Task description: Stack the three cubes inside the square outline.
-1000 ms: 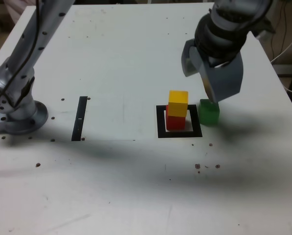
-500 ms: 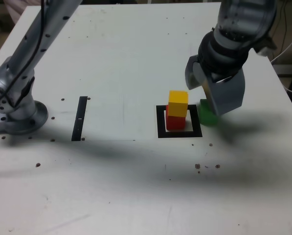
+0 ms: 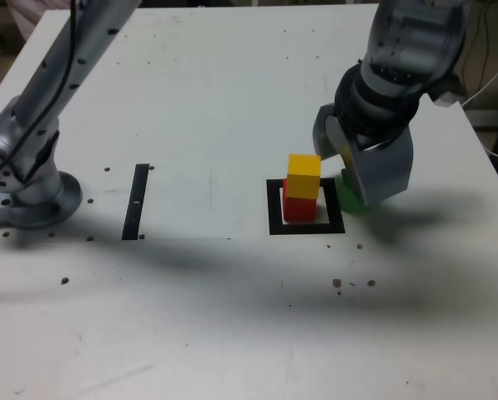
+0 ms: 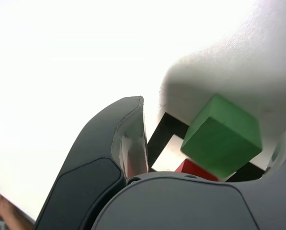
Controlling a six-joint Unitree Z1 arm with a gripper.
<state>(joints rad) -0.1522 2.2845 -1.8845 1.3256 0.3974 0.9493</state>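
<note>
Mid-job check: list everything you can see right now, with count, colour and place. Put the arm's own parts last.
yellow cube: one, yellow, on top of the red cube.
red cube: one, red, inside the square outline, under the yellow one.
green cube: one, green, on the table just off the outline's edge on the exterior view's right, between the open pincer's fingers.
square outline: one, black frame with white centre, mid-table.
black strip: one, thin, toward the exterior view's left.
table: one, white, speckled with dark marks.
arm base: one, grey, the exterior view's left edge.
pincer: one, grey, open around the green cube.

Yellow cube [image 3: 304,165], red cube [image 3: 298,207], green cube [image 4: 222,136]; black square outline [image 3: 274,210] with white centre; grey gripper [image 3: 354,163]; white tabletop [image 3: 215,100].
</note>
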